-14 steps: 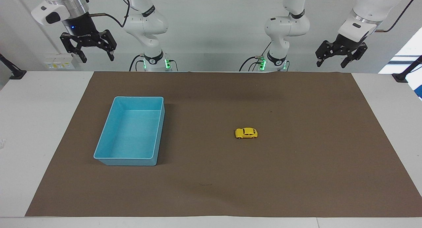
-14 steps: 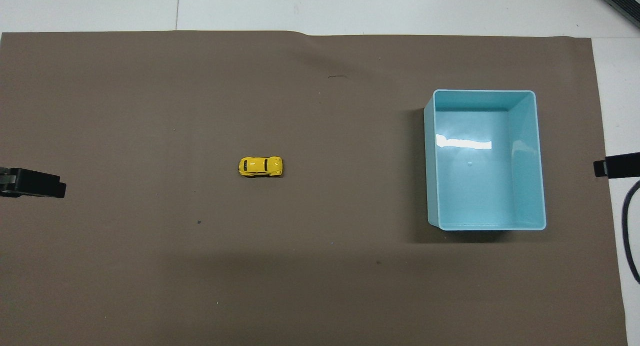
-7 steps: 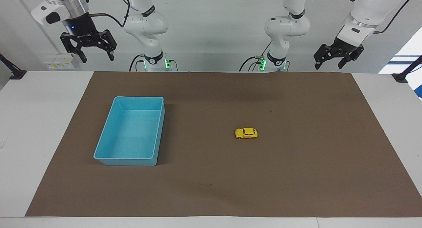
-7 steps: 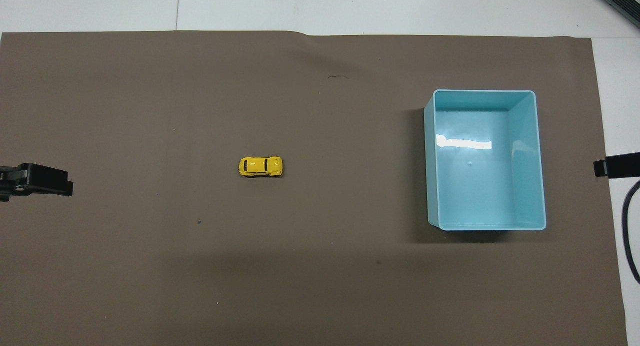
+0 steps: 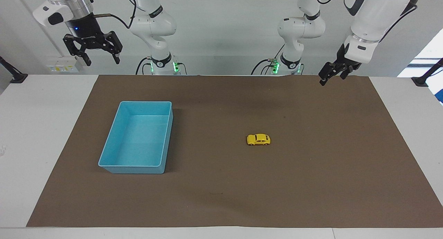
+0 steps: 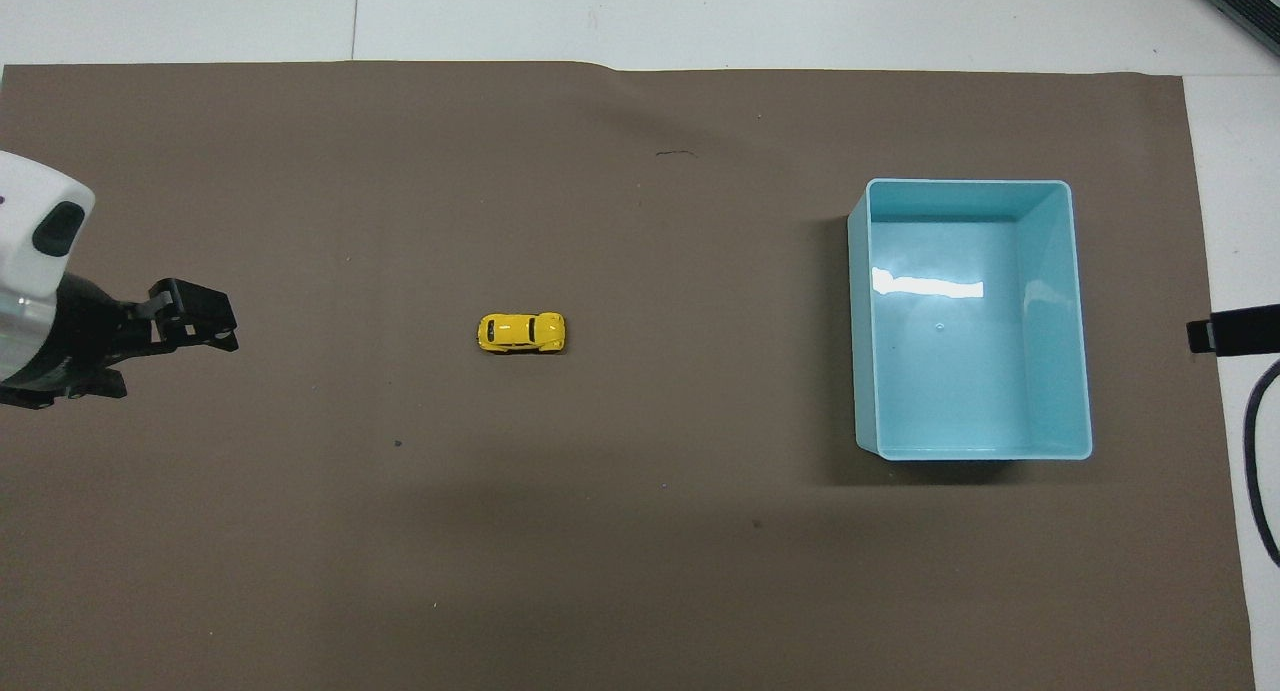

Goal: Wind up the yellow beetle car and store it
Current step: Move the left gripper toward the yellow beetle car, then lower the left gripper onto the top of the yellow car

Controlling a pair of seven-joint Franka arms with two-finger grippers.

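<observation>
While the yellow beetle car [image 5: 258, 139] sits on its wheels on the brown mat [image 5: 221, 197], the empty blue bin [image 5: 104, 159] lies at its 9 o'clock in the facing view. Both claws hang released: left claw [image 5: 333, 76] over the mat's left part, right claw [image 5: 92, 55] waiting off the desk.

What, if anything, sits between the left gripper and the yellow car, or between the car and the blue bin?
Nothing visible does. Only bare brown mat lies between the open left gripper, raised over the mat's left part, and the yellow beetle car. The stretch from the car to the light-blue bin shows nothing either. The right gripper waits, open.
</observation>
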